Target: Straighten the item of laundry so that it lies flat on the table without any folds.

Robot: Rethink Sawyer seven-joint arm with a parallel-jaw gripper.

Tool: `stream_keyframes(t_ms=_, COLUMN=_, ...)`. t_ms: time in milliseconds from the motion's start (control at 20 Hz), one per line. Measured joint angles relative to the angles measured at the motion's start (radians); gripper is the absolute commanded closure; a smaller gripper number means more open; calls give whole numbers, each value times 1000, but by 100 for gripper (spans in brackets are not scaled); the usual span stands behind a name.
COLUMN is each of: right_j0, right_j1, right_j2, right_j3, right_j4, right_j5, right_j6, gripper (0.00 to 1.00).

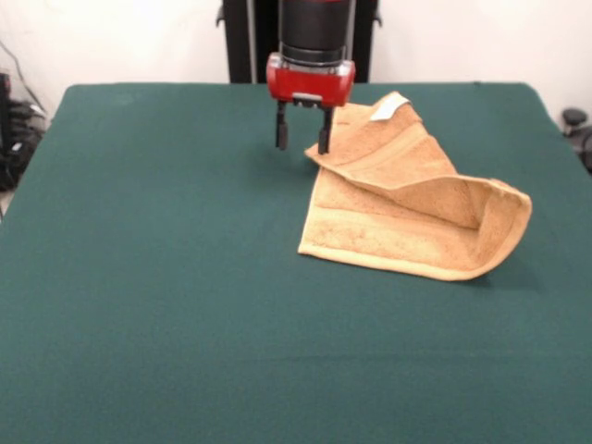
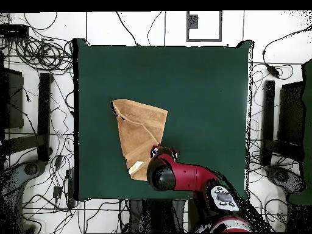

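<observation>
The orange-tan towel (image 1: 416, 208) lies on the green table (image 1: 166, 277), right of centre in the front view. It is folded over itself, with a raised fold at its right end and the white tag (image 1: 388, 107) at the far corner. My gripper (image 1: 303, 137) hangs open and empty just above the table, beside the towel's far left edge. In the overhead view the towel (image 2: 140, 134) lies left of centre on the table (image 2: 207, 91), and the arm (image 2: 177, 173) covers the gripper at the towel's near right edge.
The black pedestal (image 1: 245, 42) stands behind the table's far edge. Cables and black stands (image 2: 42, 109) lie on the floor around the table.
</observation>
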Motion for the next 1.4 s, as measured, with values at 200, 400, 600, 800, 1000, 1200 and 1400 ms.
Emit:
stream_keyframes(t_ms=200, right_j0=1, right_j1=5, right_j2=0, right_j3=0, right_j4=0, right_j5=0, right_j6=0, gripper=0)
stream_keyframes(t_ms=400, right_j0=9, right_j1=5, right_j2=0, right_j3=0, right_j4=0, right_j5=0, right_j6=0, gripper=0)
stream_keyframes(t_ms=600, right_j0=18, right_j1=6, right_j2=0, right_j3=0, right_j4=0, right_j5=-4, right_j6=0, gripper=0)
stream_keyframes(t_ms=800, right_j0=40, right_j1=7, right_j2=0, right_j3=0, right_j4=0, right_j5=-26, right_j6=0, gripper=0)
stream_keyframes(t_ms=1000, right_j0=54, right_j1=8, right_j2=0, right_j3=2, right_j4=0, right_j5=-51, right_j6=0, gripper=0)
stream_keyframes(t_ms=1200, right_j0=58, right_j1=10, right_j2=0, right_j3=4, right_j4=0, right_j5=-67, right_j6=0, gripper=0)
stream_keyframes(t_ms=1400, right_j0=60, right_j1=12, right_j2=0, right_j3=5, right_j4=0, right_j5=-89, right_j6=0, gripper=0)
